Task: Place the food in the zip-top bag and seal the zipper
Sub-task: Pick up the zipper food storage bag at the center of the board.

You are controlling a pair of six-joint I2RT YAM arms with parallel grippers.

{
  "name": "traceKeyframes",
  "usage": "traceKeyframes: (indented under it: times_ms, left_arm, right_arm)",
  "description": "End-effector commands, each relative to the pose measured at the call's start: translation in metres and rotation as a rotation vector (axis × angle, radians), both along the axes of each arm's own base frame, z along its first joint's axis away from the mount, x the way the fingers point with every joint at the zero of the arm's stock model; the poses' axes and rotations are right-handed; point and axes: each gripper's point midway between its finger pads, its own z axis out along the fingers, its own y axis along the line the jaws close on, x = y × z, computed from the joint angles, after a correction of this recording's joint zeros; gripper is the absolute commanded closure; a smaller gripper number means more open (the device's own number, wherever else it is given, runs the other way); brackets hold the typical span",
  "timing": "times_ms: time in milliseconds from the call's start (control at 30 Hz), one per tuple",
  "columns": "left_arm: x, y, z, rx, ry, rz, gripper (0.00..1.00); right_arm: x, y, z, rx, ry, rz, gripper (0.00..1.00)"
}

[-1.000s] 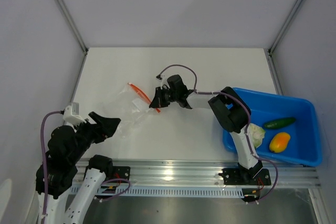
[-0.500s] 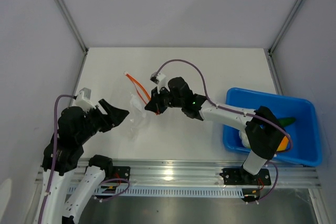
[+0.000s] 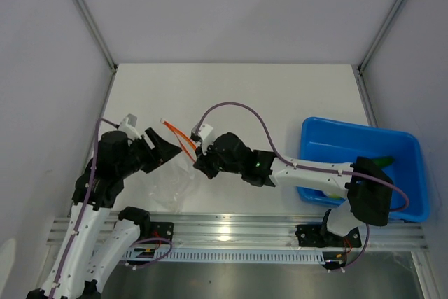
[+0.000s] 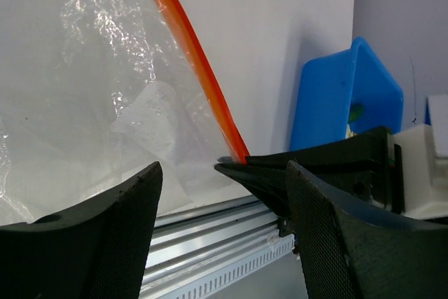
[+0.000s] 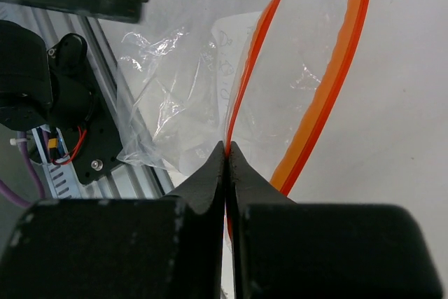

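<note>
The clear zip-top bag (image 3: 166,181) lies crumpled at the near left of the table. Its orange zipper (image 3: 183,138) stands up from it, the two lips parted (image 5: 334,82). My right gripper (image 3: 200,163) is shut on one lip of the zipper (image 5: 228,146) and holds it above the table. My left gripper (image 3: 165,150) is open, just left of the bag's mouth, touching nothing. In the left wrist view its fingers (image 4: 105,243) frame the bag (image 4: 91,89) and the right gripper's tips (image 4: 280,169). The food is mostly hidden behind my right arm; only a cucumber end (image 3: 383,160) shows.
The blue tray (image 3: 329,141) stands at the right of the table, also seen in the left wrist view (image 4: 336,96). The aluminium rail (image 3: 231,229) runs along the near edge, close under the bag. Grey walls close the table on three sides.
My right gripper has lifted the zipper lip, and the bag came with it. My left gripper has come down and moved right, up to the bag's mouth.
</note>
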Motion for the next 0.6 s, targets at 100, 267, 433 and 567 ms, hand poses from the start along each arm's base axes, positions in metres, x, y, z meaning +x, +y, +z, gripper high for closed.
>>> traceKeyframes:
  times_ms: [100,267,433,567]
  left_arm:
    - [0.005,-0.011,-0.008,-0.029,0.020,-0.030,0.27]
    - [0.011,-0.014,-0.014,-0.021,0.041,-0.033,0.27]
    - [0.017,-0.014,-0.023,0.000,0.056,-0.025,0.26]
    - [0.022,-0.016,-0.035,0.010,0.077,-0.026,0.27]
  right_arm:
    - [0.001,-0.002,0.025,-0.006,-0.134,-0.064,1.00]
    - [-0.008,0.003,0.027,-0.038,-0.191,-0.067,1.00]
    - [-0.015,-0.001,0.030,-0.059,-0.212,-0.068,1.00]
    - [-0.021,-0.001,0.032,-0.067,-0.231,-0.061,1.00]
